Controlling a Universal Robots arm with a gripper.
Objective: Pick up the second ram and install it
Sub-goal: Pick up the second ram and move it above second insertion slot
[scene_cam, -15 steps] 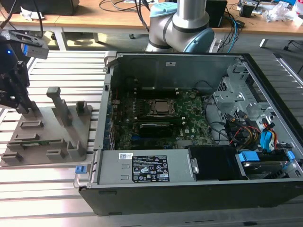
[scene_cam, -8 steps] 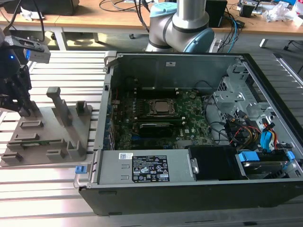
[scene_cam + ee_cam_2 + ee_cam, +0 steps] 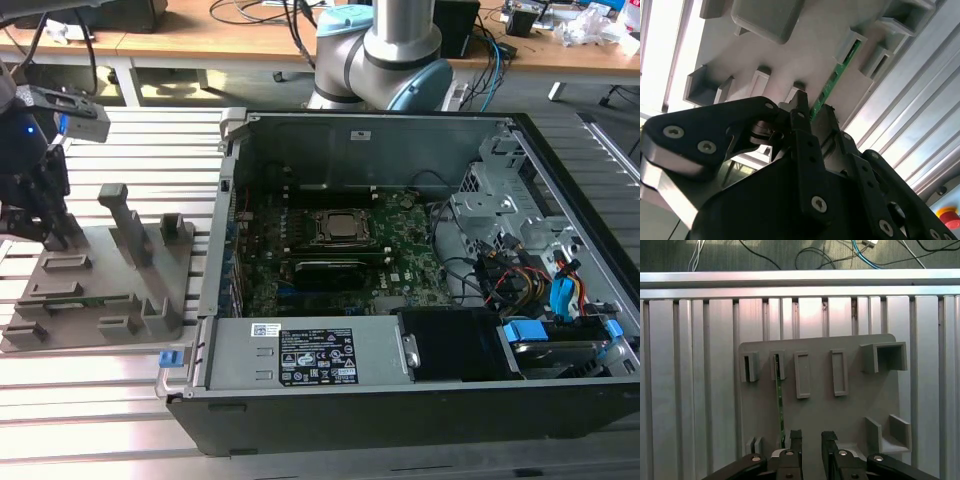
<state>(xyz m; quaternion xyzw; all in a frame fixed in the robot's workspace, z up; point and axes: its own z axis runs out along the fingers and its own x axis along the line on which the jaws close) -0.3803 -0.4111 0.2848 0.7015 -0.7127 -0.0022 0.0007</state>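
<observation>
Low over the grey holder block (image 3: 850,410), the gripper (image 3: 811,436) hovers with jaws spread and nothing between them. The second ram (image 3: 779,400) stands on edge in the block's slots, apparently kept upright for grasping, just beside one finger. The open computer case (image 3: 330,140) sits alongside.

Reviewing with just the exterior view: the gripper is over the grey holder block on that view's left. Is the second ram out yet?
Observer: No. In the first wrist view the second ram stands on edge in the holder block, far end in a slotted post.
Operator: Gripper shut on it?
Observer: No, the gripper is open; bare holder shows between its fingers.
Operator: How near?
Observer: In the second wrist view the ram runs up beside one finger; contact unclear.
</observation>
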